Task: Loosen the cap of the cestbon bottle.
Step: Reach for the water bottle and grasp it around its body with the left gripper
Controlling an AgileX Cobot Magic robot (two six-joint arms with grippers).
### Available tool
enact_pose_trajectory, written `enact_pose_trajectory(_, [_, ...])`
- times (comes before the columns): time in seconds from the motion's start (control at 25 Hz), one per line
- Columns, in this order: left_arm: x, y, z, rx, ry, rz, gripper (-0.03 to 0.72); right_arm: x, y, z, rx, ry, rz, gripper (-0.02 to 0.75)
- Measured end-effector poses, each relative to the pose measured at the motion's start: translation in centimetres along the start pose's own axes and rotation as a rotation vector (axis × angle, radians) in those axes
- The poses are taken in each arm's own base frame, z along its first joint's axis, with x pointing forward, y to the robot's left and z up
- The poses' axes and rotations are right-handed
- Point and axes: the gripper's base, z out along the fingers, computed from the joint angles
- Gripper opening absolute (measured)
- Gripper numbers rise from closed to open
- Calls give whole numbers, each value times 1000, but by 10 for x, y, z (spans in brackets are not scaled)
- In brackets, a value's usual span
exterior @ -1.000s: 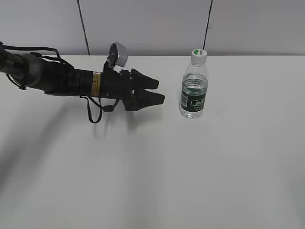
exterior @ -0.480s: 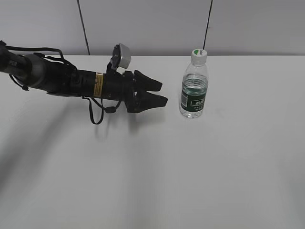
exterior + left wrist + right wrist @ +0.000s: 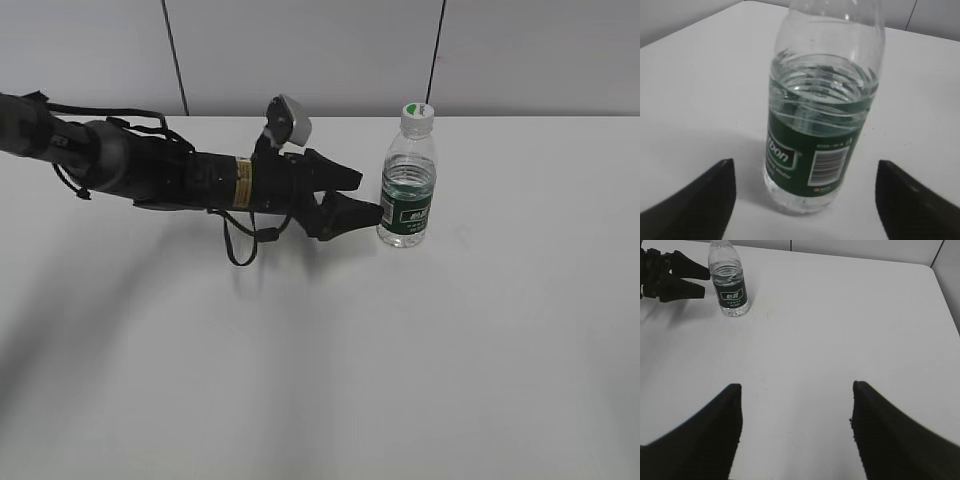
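Observation:
The cestbon bottle stands upright on the white table, clear with a dark green label, water up to its shoulder. Its white cap with a green patch sits on the neck. My left gripper lies level at label height just left of the bottle, open, with nothing held. In the left wrist view the bottle stands centred just beyond the two spread fingertips of the left gripper; the cap is out of that frame. My right gripper hangs open and empty over bare table, far from the bottle.
The white table runs back to a grey wall with two dark vertical seams. The left arm and its looping cable stretch across the table's left half. The table's right edge shows in the right wrist view.
The left arm has advanced to the right, bringing its fingertips from well short of the bottle to right beside it, and its jaws have spread wider. The bottle has not moved.

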Motion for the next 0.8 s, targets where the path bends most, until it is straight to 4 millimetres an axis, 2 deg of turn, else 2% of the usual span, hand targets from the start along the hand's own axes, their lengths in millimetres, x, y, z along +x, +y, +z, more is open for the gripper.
enact_pose_trajectory(0.32, [-2, -1, 5, -26, -13, -23, 692, 0, 0, 0, 0, -1, 0, 522])
enact_pose_trajectory(0.6, [17, 1, 12, -1, -58, -83, 693, 0, 0, 0, 0, 0, 0, 522])
enact_pose_trajectory(0.8, [15, 1, 13, 4, -71, -82, 693, 0, 0, 0, 0, -1, 0, 522])
